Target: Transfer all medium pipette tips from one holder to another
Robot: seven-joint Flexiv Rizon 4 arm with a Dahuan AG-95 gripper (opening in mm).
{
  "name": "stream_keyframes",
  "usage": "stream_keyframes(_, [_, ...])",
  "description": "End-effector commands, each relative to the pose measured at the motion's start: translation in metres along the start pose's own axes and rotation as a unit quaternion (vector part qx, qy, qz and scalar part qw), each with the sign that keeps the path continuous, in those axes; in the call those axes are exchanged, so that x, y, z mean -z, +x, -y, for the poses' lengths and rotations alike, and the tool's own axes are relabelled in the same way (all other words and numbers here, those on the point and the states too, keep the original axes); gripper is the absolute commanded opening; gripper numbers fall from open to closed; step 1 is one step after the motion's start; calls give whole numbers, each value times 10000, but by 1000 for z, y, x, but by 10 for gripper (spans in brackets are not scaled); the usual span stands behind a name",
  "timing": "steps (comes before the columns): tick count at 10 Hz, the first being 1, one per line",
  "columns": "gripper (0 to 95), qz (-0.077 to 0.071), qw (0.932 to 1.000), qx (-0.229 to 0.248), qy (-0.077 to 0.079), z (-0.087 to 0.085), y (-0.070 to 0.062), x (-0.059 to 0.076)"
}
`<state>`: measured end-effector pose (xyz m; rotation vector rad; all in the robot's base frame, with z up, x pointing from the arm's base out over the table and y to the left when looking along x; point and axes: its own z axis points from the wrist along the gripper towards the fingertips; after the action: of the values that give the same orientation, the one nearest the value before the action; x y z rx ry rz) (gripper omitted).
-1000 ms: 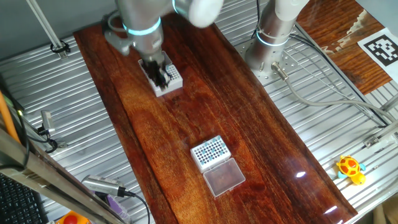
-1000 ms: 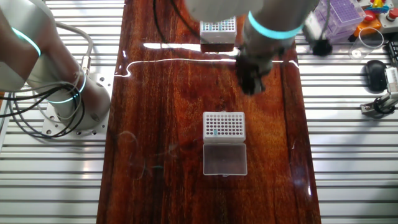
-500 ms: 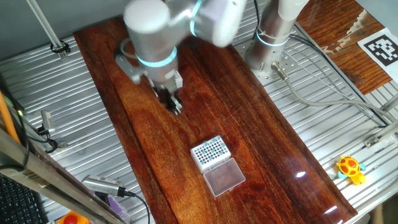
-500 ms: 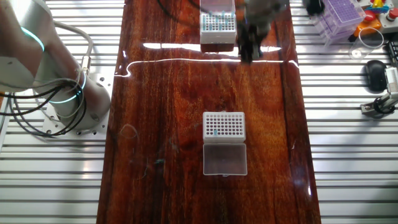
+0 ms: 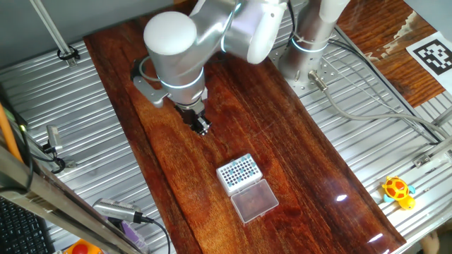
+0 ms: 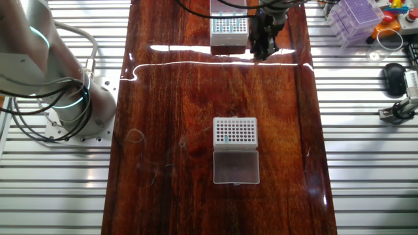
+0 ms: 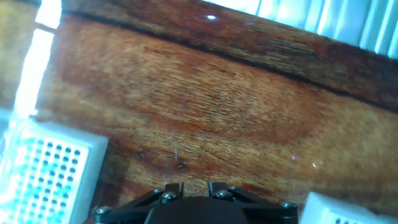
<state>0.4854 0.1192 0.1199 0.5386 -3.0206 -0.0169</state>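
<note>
Moved: gripper [image 5: 202, 127] off far holder [image 6: 229, 31], toward near holder [image 5: 239, 173]. Fingers: spread or pinching, cannot tell. Medium pipette tips [image 6: 226, 140]: seated in both holders. Step: transit over worktop [image 5: 296, 155]; next, alignment above a pipette tip to pick up.

The counter [image 5: 296, 148] is dark red-brown wood with grain. The white holder [image 6: 235, 132] shows a grid of dark holes and some teal-blue medium pipette tips [image 6: 226, 139]. The pincer [image 5: 201, 125] is black.

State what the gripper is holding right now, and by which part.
Nothing: the gripper hangs over the wooden table between the holders, and the hand view shows nothing between its fingertips.
</note>
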Motion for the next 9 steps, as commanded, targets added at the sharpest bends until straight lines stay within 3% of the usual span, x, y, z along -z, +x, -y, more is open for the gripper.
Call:
stream_keyframes(1, [190,121,9995,-16,-300,-45,-30,0])
stream_keyframes(3, [190,102,9987,-416,-291,-101,-58,-3])
stream_keyframes(6, [190,110,9956,-858,-362,-163,-73,-5])
stream_keyframes(7, [190,107,9939,-1028,-388,-179,-75,-9])
stream_keyframes(9, [190,128,9922,-1156,-456,-191,-73,-14])
